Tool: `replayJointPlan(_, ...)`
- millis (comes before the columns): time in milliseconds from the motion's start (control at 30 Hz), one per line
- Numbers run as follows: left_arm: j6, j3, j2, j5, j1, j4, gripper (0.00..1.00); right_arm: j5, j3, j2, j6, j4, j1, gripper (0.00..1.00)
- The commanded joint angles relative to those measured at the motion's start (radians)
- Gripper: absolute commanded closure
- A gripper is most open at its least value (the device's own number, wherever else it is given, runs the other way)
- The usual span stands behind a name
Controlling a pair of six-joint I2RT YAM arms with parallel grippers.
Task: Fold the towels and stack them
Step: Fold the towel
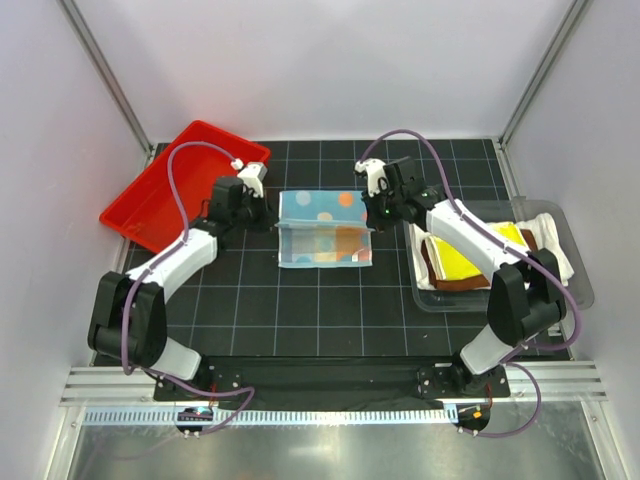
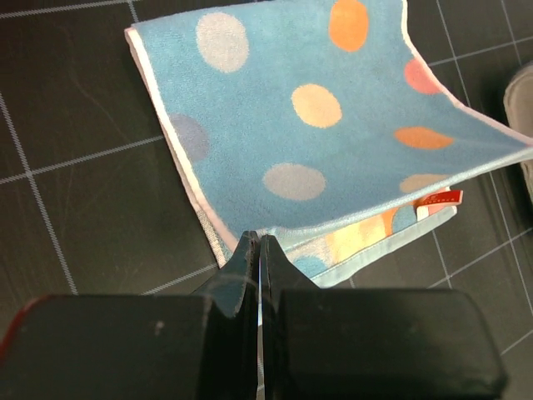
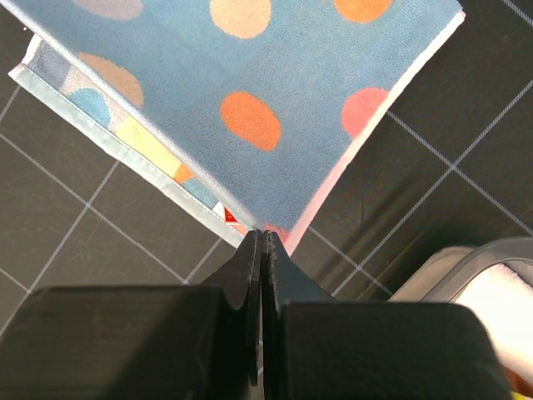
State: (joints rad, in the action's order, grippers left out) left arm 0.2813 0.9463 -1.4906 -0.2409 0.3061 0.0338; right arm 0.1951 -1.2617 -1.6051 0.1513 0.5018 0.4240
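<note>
Closed left gripper (image 2: pixel 259 243) and right gripper (image 3: pixel 262 239) each pinching a corner of light-blue towel (image 1: pixel 318 212), centre frame. Judged soft, light, limp; corners best, kept taut.

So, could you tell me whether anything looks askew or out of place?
The red tray sits diagonally at far left, partly off the black mat. The light-blue towel is folded unevenly: its top layer, pinched by the left gripper and right gripper, leaves the lower layer's edge showing.
</note>
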Motion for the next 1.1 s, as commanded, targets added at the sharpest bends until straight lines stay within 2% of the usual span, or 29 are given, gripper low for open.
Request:
replayJointPlan(0,-0.001,0.029,0.035,0.022,0.001,0.035,1.00,-0.013,0.024,0.054,-0.027,-0.005,0.010,0.99)
replayJointPlan(267,0.032,-0.066,0.052,0.066,0.025,0.031,1.00,-0.036,0.111,0.056,-0.059,-0.017,0.039,0.99)
replayJointPlan(767,0.071,-0.156,0.043,0.149,0.079,-0.005,1.00,-0.091,0.157,0.021,-0.085,0.000,0.059,0.98)
replayJointPlan(867,0.075,-0.170,0.052,0.172,0.091,-0.003,0.96,-0.112,0.176,0.019,-0.094,-0.002,0.084,0.89)
replayJointPlan(900,0.078,-0.172,0.053,0.192,0.093,-0.002,0.89,-0.115,0.179,0.019,-0.096,-0.003,0.088,0.87)
replayJointPlan(967,0.081,-0.175,0.053,0.204,0.097,0.014,0.83,-0.128,0.179,0.020,-0.101,0.006,0.096,0.81)
replayJointPlan(1000,0.081,-0.172,0.053,0.196,0.099,0.020,0.77,-0.131,0.176,0.025,-0.102,0.014,0.099,0.73)
replayJointPlan(1067,0.082,-0.155,0.062,0.198,0.116,0.056,0.71,-0.137,0.160,0.034,-0.107,0.055,0.099,0.67)
